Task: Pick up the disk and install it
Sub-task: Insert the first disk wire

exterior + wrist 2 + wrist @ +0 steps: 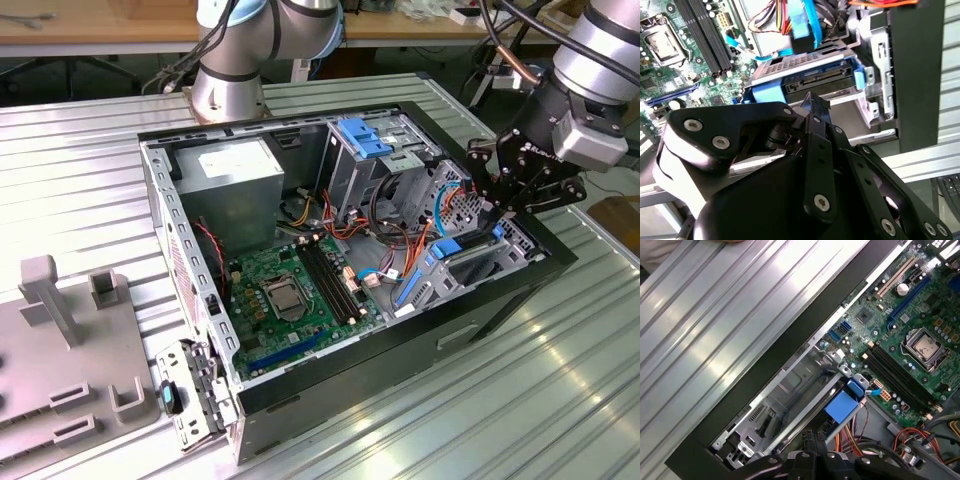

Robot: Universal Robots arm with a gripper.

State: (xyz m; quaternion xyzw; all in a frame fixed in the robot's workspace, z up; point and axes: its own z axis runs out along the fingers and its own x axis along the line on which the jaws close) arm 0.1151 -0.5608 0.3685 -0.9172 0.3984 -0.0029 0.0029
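Note:
The disk [810, 82], dark with bright blue rails along its edges, stands on edge in a metal bay [867, 80] at the front corner of the open computer case. In the exterior view the disk [462, 258] sits low at the case's right end. My black gripper [488, 200] hangs just above and beside it, and looks shut with nothing between its fingers. In the second wrist view the gripper [815, 102] tip is right at the disk's near edge, by its connector side. In the first wrist view the gripper [809, 439] sits by the bay's frame [790, 390].
The case [500, 300] lies open on a ribbed metal table [560, 400]. Inside are a grey power-supply box [235, 185], a drive cage with a blue clip [365, 135], the green motherboard [290, 290] and loose orange and red cables [400, 240]. A grey fixture [70, 340] stands at the exterior view's left.

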